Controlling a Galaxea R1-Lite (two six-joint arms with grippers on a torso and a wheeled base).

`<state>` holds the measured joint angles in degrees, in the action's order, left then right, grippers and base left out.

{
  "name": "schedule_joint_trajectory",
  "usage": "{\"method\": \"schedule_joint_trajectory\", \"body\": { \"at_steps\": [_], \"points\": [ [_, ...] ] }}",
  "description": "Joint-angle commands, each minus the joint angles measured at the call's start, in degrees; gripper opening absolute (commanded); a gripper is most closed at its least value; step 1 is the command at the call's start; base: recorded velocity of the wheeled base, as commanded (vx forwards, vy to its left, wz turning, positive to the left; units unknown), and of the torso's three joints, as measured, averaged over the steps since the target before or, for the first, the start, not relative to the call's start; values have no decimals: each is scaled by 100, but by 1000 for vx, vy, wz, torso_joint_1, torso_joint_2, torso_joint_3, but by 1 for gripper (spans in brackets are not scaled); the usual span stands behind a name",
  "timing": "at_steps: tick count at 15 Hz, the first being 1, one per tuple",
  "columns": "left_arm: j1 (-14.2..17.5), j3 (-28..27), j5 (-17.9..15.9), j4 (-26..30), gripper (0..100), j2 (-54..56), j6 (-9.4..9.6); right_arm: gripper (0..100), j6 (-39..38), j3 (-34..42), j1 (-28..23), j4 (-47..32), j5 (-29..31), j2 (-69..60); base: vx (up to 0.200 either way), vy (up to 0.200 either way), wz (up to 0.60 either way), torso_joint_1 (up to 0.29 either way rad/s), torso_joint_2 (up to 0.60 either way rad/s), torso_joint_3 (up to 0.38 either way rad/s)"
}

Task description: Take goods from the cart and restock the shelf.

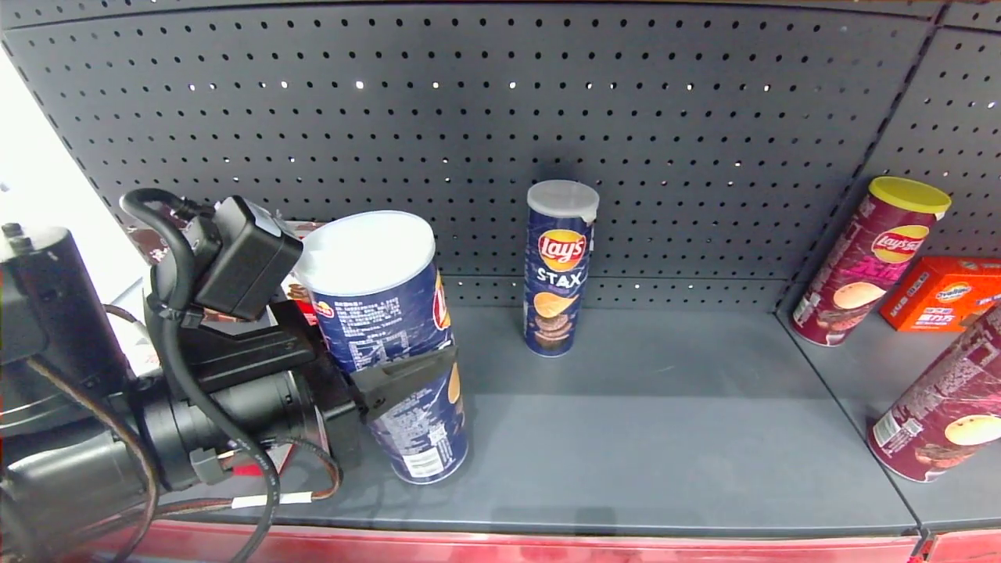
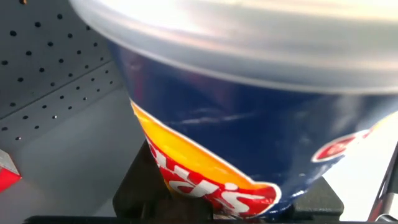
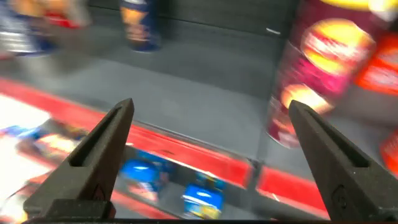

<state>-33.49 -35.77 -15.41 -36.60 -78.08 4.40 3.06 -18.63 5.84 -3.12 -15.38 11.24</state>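
Landmark: the standing can (image 1: 558, 270), blue, upright at the back of the shelf (image 1: 665, 438), close against the pegboard (image 1: 547, 94), clear lid on.

Left of the standing can and nearer the shelf front: the held can (image 1: 383, 336), same blue kind, white lid (image 2: 249, 37) on top. Leans slightly, top tipped away from the standing can. Base down at the shelf surface; cannot tell whether resting or just above. Well apart from the standing can, bare shelf between.

Left gripper (image 1: 403, 383) clenched on the held can at mid-body, one dark finger (image 1: 407, 379) pressed across the can's front. Seen from the left wrist, the can's blue and yellow side close up, dark fingers (image 2: 143, 193) hugging it at the lower part.

Right gripper (image 3: 214, 168) released, jaws spread wide, nothing between them. Hangs out in front of the shelf, forward and right of the standing can, above the red front edge (image 3: 186, 155). Blurred blue packages (image 3: 202, 196) below that edge.

Right of the standing can, past the shelf divider: yellow-lidded maroon can (image 1: 868, 262), tilted, at the back. Just beyond it, an orange box (image 1: 942, 293). Nearer the front, a second maroon can (image 1: 938, 414), also tilted.
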Motion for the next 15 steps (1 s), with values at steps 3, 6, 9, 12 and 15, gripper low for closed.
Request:
{"method": "schedule_joint_trajectory", "body": {
  "at_steps": [3, 6, 9, 12, 15],
  "points": [
    [18, -27, -6, -5, 0, -76, 8, 100, 90, -809, 23, 57, -1010, 1311, 0, 0, 0, 0, 0, 0],
    [97, 35, -6, -5, 0, -58, -1, 100, 309, -1416, 75, 101, -1327, 2242, 0, 0, 0, 0, 0, 0],
    [158, 61, -6, -5, 0, -49, -1, 100, 336, -1556, 690, 628, -1239, 2919, 0, 0, 0, 0, 0, 0],
    [176, 61, -6, -5, 0, -67, -1, 100, 344, -1776, 1341, 716, -1133, 3525, 0, 0, 0, 0, 0, 0],
    [193, 79, -6, -5, 0, -67, -1, 100, 353, -2048, 1982, 1086, -835, 4246, 0, 0, 0, 0, 0, 0]
  ]
}}
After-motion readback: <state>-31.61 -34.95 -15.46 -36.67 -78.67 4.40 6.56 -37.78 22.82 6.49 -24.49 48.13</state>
